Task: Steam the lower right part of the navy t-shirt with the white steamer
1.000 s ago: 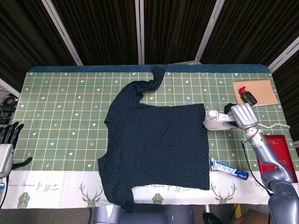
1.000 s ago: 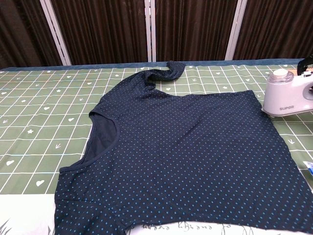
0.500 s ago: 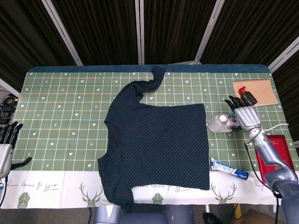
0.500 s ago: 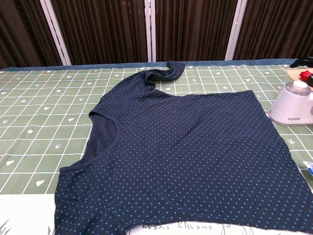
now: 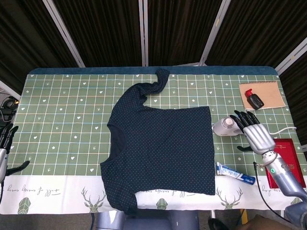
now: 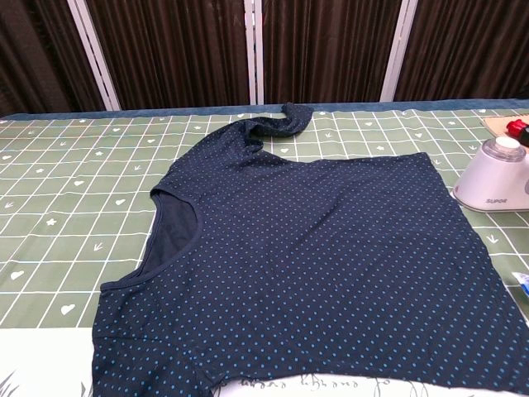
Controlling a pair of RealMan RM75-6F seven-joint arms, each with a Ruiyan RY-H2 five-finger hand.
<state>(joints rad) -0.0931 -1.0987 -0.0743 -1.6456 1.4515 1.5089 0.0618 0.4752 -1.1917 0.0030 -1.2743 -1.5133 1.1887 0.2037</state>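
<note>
Steamer (image 5: pixel 224 126) stands on table (image 5: pixel 57 120), just off right edge of t-shirt (image 5: pixel 163 148), near its upper right corner. Right hand (image 5: pixel 254 134) just right of steamer, fingers spread, fingertips (image 5: pixel 238 118) at steamer's side; holds nothing; contact not clear. Chest view: steamer (image 6: pixel 494 178) upright at right edge, no hand on it. T-shirt (image 6: pixel 306 265) flat, one sleeve twisted toward far edge. Left hand (image 5: pixel 5 148) at left table edge, well apart from shirt, fingers apart, empty. Toothpaste tube (image 5: pixel 235 173) below steamer; red booklet (image 5: pixel 283 160) beside right wrist.
</note>
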